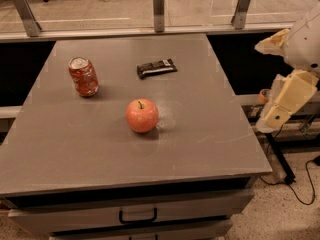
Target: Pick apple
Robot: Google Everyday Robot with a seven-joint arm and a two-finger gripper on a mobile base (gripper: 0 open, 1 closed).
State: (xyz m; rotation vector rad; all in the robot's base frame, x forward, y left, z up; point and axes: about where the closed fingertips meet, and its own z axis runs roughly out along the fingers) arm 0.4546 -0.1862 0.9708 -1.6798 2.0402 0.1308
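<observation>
The apple [142, 115] is round and red-orange with a short dark stem. It stands on the grey table top [100, 149], near the middle. My gripper [278, 109] hangs at the right edge of the view, off the table's right side and well apart from the apple. It is a cream-coloured part below a white rounded arm section [304, 43]. Nothing is seen in it.
A red-and-white soda can [83, 77] stands upright at the table's back left. A dark wrapped snack bar [156, 68] lies at the back middle. A railing with metal posts [158, 8] runs behind the table. A drawer handle [137, 217] shows below the front edge. Cables lie on the floor at right.
</observation>
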